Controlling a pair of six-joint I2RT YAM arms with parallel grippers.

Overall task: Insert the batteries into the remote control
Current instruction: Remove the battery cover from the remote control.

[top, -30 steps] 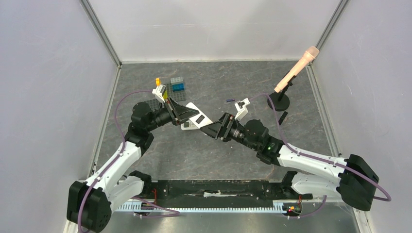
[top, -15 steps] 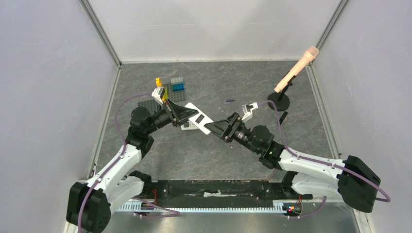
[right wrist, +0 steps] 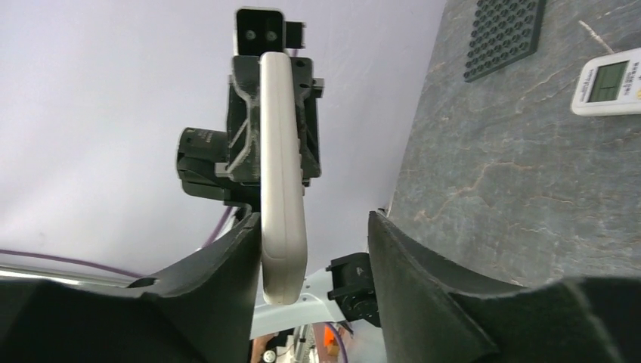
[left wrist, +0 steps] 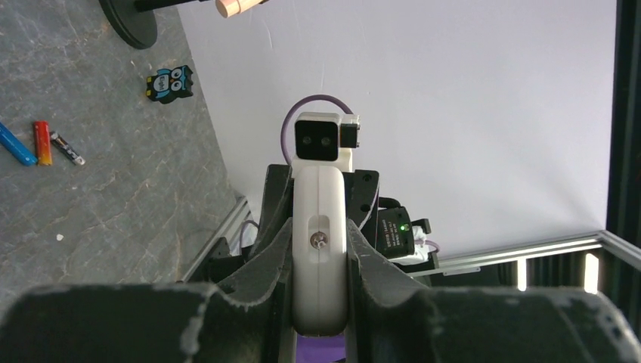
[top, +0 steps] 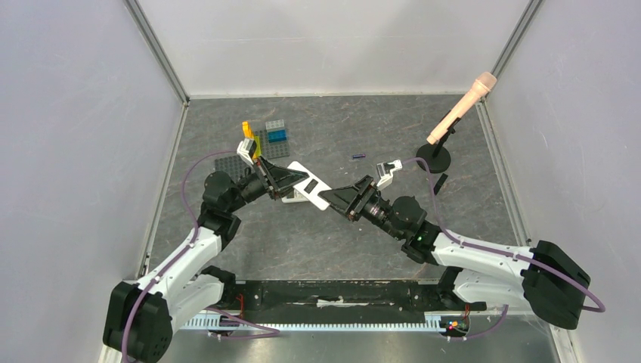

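Observation:
My left gripper point(top: 302, 181) is shut on a white remote control point(top: 311, 187) and holds it above the table; in the left wrist view point(left wrist: 320, 249) both fingers press its sides point(left wrist: 320, 219). My right gripper point(top: 338, 198) is open round the remote's free end; in the right wrist view point(right wrist: 314, 227) the remote point(right wrist: 281, 189) lies against the left finger, with a wide gap to the right one. A blue battery point(left wrist: 15, 144), a red one point(left wrist: 41, 142) and a dark one point(left wrist: 66, 149) lie together on the table. A purple-blue battery point(top: 358, 156) lies apart.
A second white remote with a display point(right wrist: 608, 83) lies on the table below the held one. A microphone on a round stand point(top: 434, 159) stands at the back right, an owl figure point(left wrist: 168, 83) beside it. Studded brick plates point(top: 268, 140) lie at the back left.
My right arm has shifted right and turned, bringing its open gripper up round the remote's free end. The left gripper keeps hold of the remote, almost still.

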